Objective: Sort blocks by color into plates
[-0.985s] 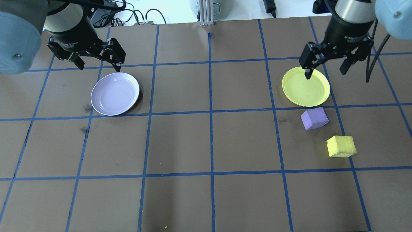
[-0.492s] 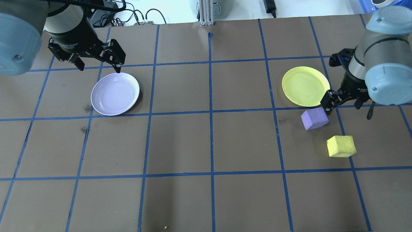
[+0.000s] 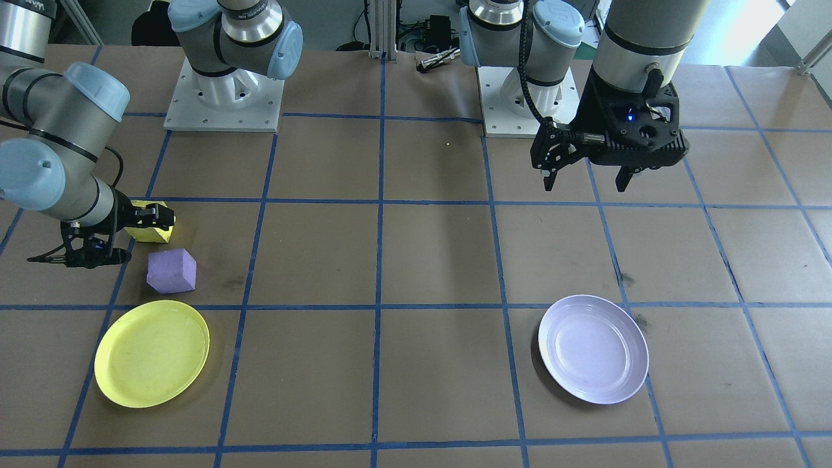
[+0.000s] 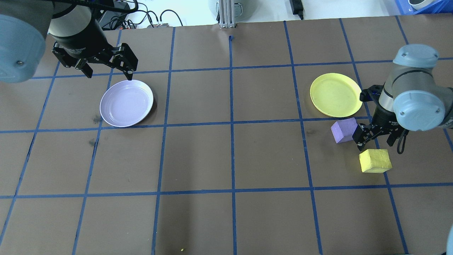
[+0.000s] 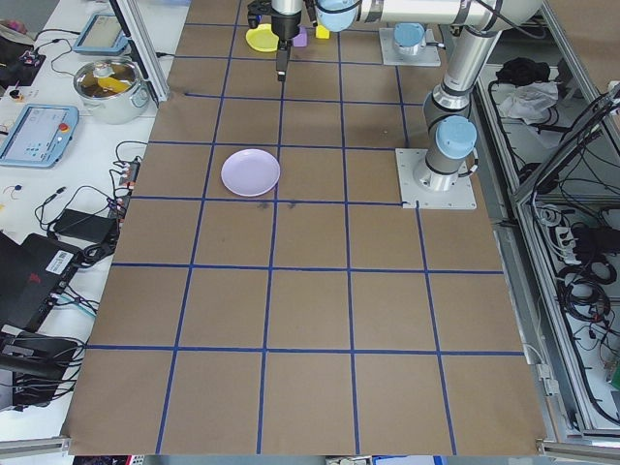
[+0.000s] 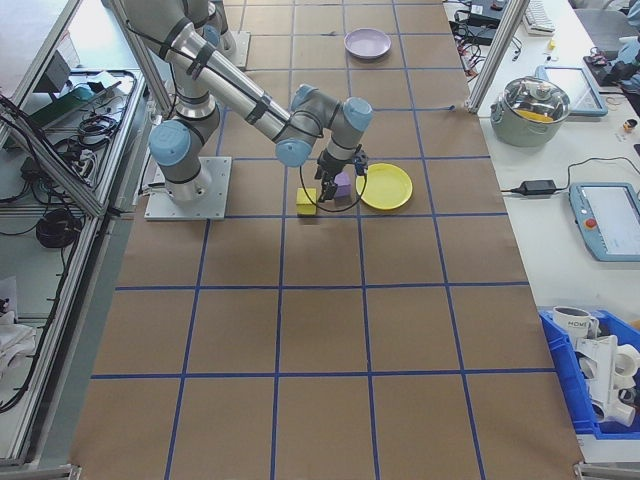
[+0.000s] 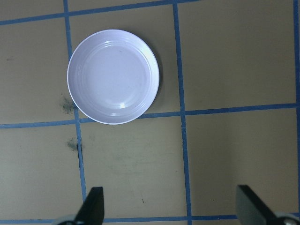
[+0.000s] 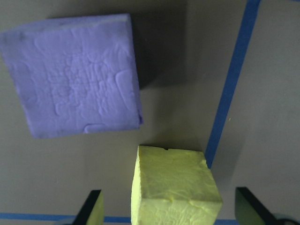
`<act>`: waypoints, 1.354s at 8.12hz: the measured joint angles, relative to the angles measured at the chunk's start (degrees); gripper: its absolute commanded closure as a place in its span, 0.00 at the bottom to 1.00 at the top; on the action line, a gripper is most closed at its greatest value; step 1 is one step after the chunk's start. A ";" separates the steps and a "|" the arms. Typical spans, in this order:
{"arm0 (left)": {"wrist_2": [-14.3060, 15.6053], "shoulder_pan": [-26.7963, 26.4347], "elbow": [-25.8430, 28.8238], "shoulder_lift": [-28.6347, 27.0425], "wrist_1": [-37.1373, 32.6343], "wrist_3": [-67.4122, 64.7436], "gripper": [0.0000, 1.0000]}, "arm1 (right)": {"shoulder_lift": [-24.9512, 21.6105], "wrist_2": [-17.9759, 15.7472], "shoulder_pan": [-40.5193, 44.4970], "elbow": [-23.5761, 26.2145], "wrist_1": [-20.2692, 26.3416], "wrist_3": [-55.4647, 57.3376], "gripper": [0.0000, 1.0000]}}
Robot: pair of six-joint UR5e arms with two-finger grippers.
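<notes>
Front-facing view: brown paper ruled into squares by blue tape covers the table [image 3: 429, 260]. Taking the yellow plate [image 3: 151, 353] as landmark, the purple block [image 3: 171, 271] lies just behind it toward the robot, the yellow block [image 3: 151, 229] beyond that. The right gripper [image 3: 123, 237], jaws spread, hangs low beside both blocks. The lavender plate [image 3: 593, 348] sits well apart across the table, with the left gripper [image 3: 588, 182] open above the paper behind it.

Overhead view: cables [image 4: 148, 17] trail past the table's far edge, well away from the yellow plate.

Left view: a lidded metal pot [image 5: 111, 84] and tablets stand on a side bench.

Right view: a blue bin [image 6: 600, 375] sits near the table's corner.

Right wrist view: open fingertips [image 8: 93, 208] flank the yellow block, gripping nothing.
</notes>
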 measured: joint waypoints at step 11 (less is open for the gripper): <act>-0.08 0.10 0.49 -0.45 0.14 0.00 0.00 | 2.59 -6.37 0.05 -11.35 19.23 6.98 0.54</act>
